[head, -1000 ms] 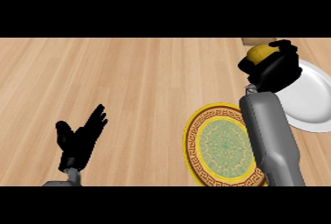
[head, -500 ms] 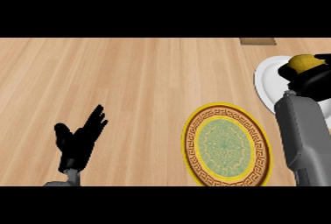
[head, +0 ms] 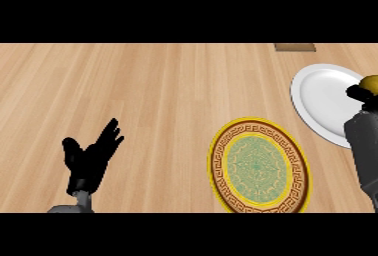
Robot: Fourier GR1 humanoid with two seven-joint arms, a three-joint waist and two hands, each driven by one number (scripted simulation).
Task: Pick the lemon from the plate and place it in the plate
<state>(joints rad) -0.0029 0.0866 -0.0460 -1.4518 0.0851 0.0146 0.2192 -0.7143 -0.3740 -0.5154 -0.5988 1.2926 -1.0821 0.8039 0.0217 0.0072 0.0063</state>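
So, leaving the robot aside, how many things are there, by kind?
Plates: 2, a white plate and a patterned plate
Lemons: 1, the lemon in the right hand
Brown block at the far edge: 1
Total: 4

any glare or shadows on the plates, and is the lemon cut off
Head view: even light, no glare on the white plate or the patterned plate, no distinct shadows on the counter; the lemon is cut by the right edge.

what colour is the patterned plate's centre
Patterned plate: pale green centre, brown and yellow border; head view.
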